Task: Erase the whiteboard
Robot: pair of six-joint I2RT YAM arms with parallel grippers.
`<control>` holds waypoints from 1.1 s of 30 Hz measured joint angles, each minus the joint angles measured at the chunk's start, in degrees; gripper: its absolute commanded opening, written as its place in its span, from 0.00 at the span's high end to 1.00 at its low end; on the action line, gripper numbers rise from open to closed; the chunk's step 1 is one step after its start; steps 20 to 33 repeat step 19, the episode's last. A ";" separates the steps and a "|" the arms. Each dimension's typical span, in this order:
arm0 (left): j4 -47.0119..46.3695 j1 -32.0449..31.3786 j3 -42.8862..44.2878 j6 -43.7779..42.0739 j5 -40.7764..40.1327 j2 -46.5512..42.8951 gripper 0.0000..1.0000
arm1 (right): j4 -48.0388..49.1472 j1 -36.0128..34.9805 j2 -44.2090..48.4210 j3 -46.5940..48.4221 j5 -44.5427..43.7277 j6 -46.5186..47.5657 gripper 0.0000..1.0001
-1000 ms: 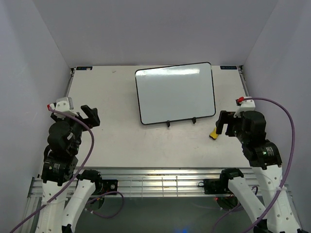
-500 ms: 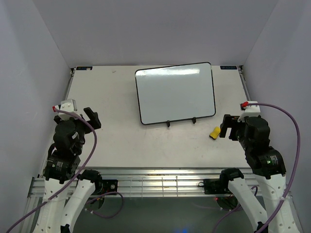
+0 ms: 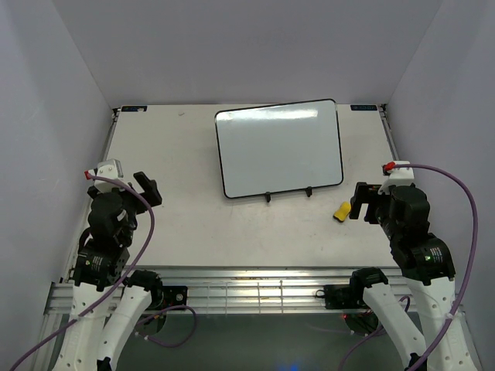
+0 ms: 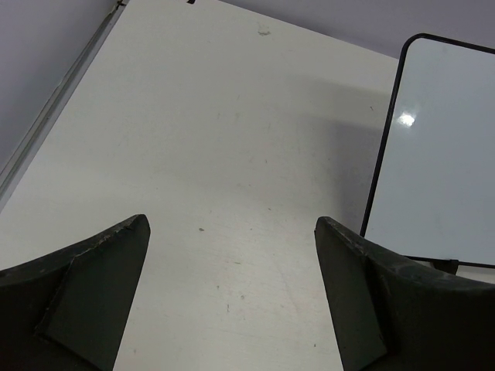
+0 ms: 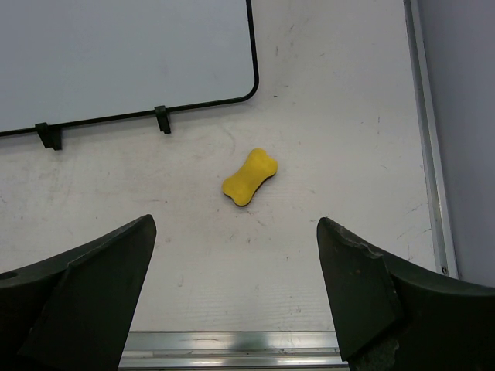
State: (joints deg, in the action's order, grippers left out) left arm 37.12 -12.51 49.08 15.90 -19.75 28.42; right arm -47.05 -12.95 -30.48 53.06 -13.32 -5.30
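The whiteboard (image 3: 279, 148) leans on a thin wire stand at the table's back middle; its glossy white face shows no writing. It also shows in the left wrist view (image 4: 441, 154) and in the right wrist view (image 5: 116, 54). A small yellow eraser (image 3: 341, 211) lies flat on the table to the right of the board's front, also in the right wrist view (image 5: 250, 178). My right gripper (image 3: 365, 202) is open and empty, just right of the eraser and apart from it. My left gripper (image 3: 147, 189) is open and empty at the near left.
The board's black stand feet (image 5: 162, 119) rest on the table at its lower edge. A metal rail (image 3: 255, 286) runs along the table's near edge. Grey walls close in the left, right and back sides.
The right gripper has drawn back slightly toward the near right; the eraser still lies on the table. The left gripper has drawn back slightly toward the near edge.
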 measured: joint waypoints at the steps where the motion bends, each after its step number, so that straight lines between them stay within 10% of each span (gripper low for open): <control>1: -0.09 0.00 -0.17 0.11 0.00 0.00 0.02 | 0.00 -0.02 0.00 0.00 0.00 0.02 0.10; 33: -0.26 0.00 -1.55 0.46 0.00 0.02 0.02 | 0.00 -0.31 0.00 0.00 0.02 0.42 0.10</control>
